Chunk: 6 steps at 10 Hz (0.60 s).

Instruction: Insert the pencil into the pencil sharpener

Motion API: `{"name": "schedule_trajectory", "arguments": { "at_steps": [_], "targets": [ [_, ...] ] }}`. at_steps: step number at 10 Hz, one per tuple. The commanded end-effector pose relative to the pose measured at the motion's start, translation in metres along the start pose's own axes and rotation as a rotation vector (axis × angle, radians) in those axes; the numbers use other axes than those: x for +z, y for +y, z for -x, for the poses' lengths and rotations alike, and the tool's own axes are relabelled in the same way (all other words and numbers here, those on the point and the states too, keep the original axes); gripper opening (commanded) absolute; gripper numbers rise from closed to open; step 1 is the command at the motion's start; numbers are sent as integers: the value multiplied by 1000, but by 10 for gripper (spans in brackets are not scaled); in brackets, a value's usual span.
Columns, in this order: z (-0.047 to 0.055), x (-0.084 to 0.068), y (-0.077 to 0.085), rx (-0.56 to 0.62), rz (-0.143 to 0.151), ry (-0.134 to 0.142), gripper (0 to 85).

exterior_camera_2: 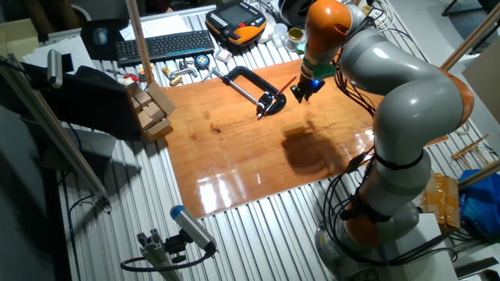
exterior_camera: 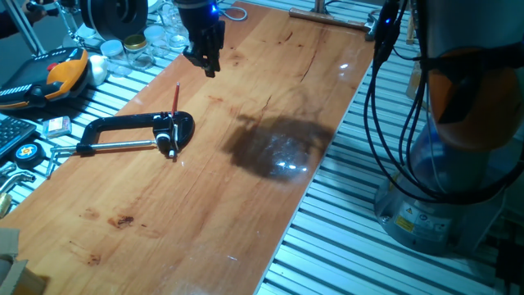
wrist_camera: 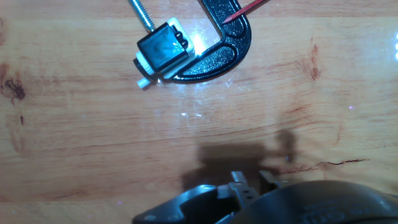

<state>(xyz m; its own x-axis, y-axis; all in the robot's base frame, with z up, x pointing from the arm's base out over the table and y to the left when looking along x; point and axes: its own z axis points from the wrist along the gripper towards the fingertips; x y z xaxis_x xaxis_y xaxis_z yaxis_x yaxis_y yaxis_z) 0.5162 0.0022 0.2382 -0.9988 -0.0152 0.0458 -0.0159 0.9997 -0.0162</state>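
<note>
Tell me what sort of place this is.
Most likely a robotics lab or workshop bench. A wooden board lies on a slotted aluminium table, a black clamp holds a small sharpener, and a keyboard and hand tools sit at the edge.

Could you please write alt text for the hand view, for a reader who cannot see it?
Looking down on a wooden table, a small black pencil sharpener sits held in a black C-clamp. A red pencil tip rests by the clamp's curve at the top.
</note>
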Motion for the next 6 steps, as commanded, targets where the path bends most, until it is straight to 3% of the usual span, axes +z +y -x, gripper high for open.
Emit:
{"name": "schedule_trajectory", "arguments": {
  "at_steps": [1,6],
  "targets": [
    [0,0,0,2,0,0,0],
    [2,5,0,38,0,3,0]
  ]
}}
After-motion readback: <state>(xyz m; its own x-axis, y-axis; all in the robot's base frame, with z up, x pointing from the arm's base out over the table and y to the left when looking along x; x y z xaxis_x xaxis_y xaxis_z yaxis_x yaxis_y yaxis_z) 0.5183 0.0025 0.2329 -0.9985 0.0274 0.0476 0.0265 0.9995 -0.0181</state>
